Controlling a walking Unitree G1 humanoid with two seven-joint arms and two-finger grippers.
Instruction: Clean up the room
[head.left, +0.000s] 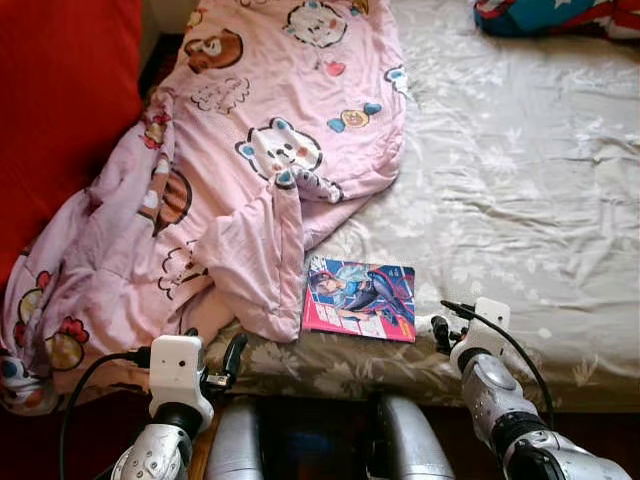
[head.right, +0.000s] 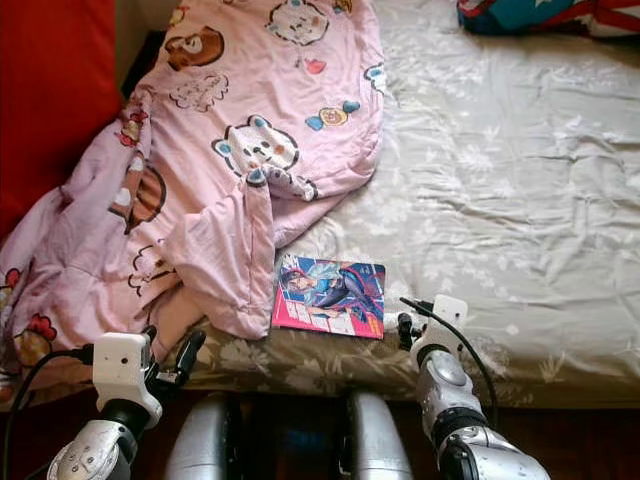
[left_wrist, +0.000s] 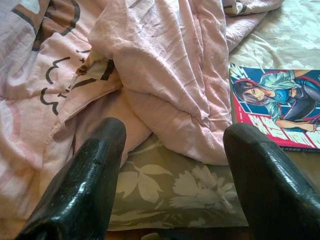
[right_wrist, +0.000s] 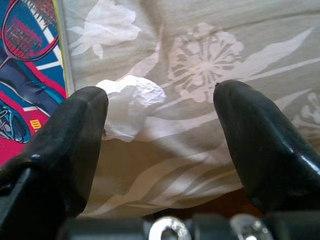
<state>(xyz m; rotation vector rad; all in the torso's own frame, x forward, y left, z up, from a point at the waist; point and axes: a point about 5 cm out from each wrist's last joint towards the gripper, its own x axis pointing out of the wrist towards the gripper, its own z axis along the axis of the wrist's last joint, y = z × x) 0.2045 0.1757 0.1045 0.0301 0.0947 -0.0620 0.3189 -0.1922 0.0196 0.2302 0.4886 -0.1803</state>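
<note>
Both grippers hover at the bed's near edge, fingers spread and holding nothing. Between the right gripper's jaws lies a crumpled white scrap; a comic sits just beyond, between the two grippers. Ahead of the left gripper bunches a pink quilt. Nothing looks tidied yet: scrap, comic and quilt all remain on the bed.

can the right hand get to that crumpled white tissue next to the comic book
Probably yes. The right hand is open at the bed edge, the tissue lies just ahead by one finger, beside the comic book, with nothing between them.
</note>
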